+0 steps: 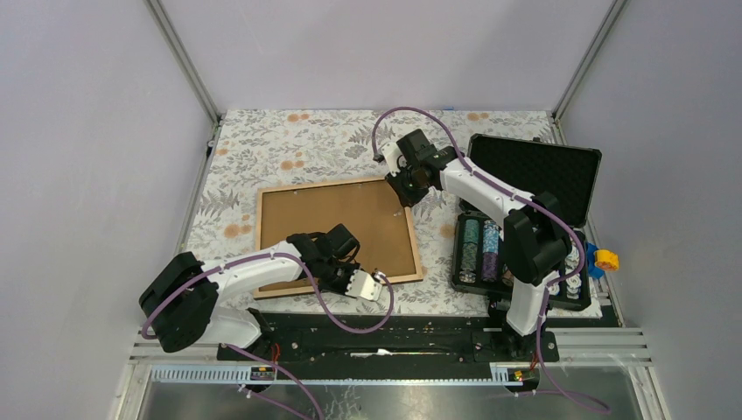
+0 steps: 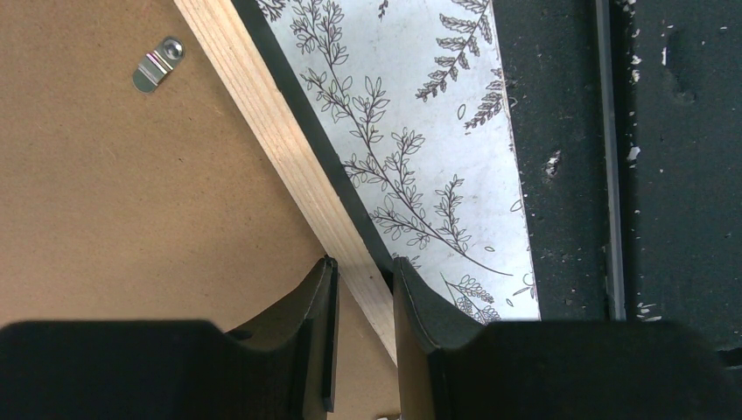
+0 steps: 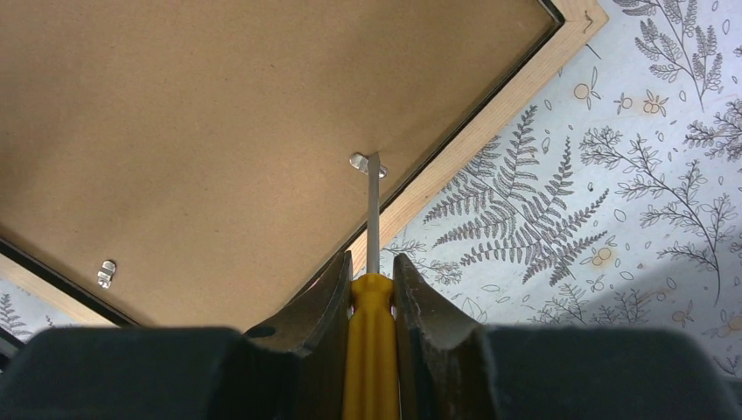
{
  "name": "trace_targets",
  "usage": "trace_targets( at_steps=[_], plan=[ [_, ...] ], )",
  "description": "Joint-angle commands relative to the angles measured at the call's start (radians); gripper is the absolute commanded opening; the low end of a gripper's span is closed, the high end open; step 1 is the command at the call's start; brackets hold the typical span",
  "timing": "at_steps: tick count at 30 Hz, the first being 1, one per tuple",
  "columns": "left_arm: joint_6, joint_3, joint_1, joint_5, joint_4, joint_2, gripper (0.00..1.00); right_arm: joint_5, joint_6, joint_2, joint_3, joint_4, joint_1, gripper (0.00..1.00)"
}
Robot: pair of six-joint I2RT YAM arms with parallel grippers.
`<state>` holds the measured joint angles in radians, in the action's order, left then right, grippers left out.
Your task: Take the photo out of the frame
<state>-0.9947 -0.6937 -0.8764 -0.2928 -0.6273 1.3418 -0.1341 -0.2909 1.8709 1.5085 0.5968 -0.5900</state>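
The frame (image 1: pixel 332 227) lies back side up on the floral cloth, its brown backing board inside a light wood edge. The photo is hidden under the board. My left gripper (image 1: pixel 374 280) is at the frame's near edge; in the left wrist view (image 2: pixel 361 267) its jaws pinch the wood edge (image 2: pixel 289 149), one finger over the board and one outside. My right gripper (image 1: pixel 404 194) is over the frame's far right corner, shut on a yellow-handled screwdriver (image 3: pixel 373 350). The screwdriver's tip touches a metal clip (image 3: pixel 360 161).
An open black case of poker chips (image 1: pixel 525 219) stands to the right of the frame, with a yellow object (image 1: pixel 604 259) beside it. More metal clips (image 3: pixel 107 273) (image 2: pixel 159 63) sit on the board. The black base rail (image 1: pixel 394 328) runs along the near edge.
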Motion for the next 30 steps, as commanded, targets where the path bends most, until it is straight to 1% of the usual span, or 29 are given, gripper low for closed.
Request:
trace_targets(
  at_steps=[1, 4, 7, 10, 12, 15, 17, 20, 22, 26, 30],
  plan=[
    [-0.034, 0.033, -0.005, -0.046, 0.024, 0.038, 0.22, -0.054, 0.009, 0.011, 0.019, 0.042, -0.006, 0.0],
    [-0.017, 0.033, -0.004, -0.04, 0.025, 0.04, 0.24, -0.043, 0.01, 0.002, 0.024, 0.043, -0.006, 0.0],
    [-0.003, 0.035, -0.005, -0.018, 0.02, 0.028, 0.3, -0.021, 0.018, -0.013, 0.047, 0.043, -0.003, 0.0],
    [-0.024, 0.041, -0.005, 0.006, -0.011, -0.001, 0.36, -0.02, 0.035, -0.031, 0.086, 0.043, 0.005, 0.0],
    [-0.035, 0.043, -0.004, 0.022, -0.042, -0.029, 0.42, -0.033, 0.047, -0.042, 0.107, 0.044, 0.017, 0.0],
    [0.009, 0.038, -0.001, 0.066, -0.042, -0.06, 0.49, -0.072, 0.061, -0.067, 0.119, 0.043, 0.039, 0.0],
    [0.087, 0.017, 0.013, 0.1, -0.03, -0.072, 0.53, -0.111, 0.074, -0.084, 0.118, 0.042, 0.068, 0.0],
    [0.167, -0.016, 0.091, 0.054, -0.036, -0.114, 0.58, -0.187, 0.102, -0.1, 0.114, 0.042, 0.122, 0.0],
    [0.206, -0.016, 0.147, 0.027, -0.02, -0.162, 0.62, -0.204, 0.106, -0.114, 0.102, 0.043, 0.148, 0.0],
    [0.313, -0.025, 0.26, 0.02, 0.003, -0.234, 0.79, -0.208, 0.102, -0.153, 0.061, 0.041, 0.171, 0.0],
    [0.41, -0.073, 0.401, -0.012, -0.012, -0.246, 0.82, -0.211, 0.103, -0.181, 0.027, 0.025, 0.179, 0.0]
  ],
)
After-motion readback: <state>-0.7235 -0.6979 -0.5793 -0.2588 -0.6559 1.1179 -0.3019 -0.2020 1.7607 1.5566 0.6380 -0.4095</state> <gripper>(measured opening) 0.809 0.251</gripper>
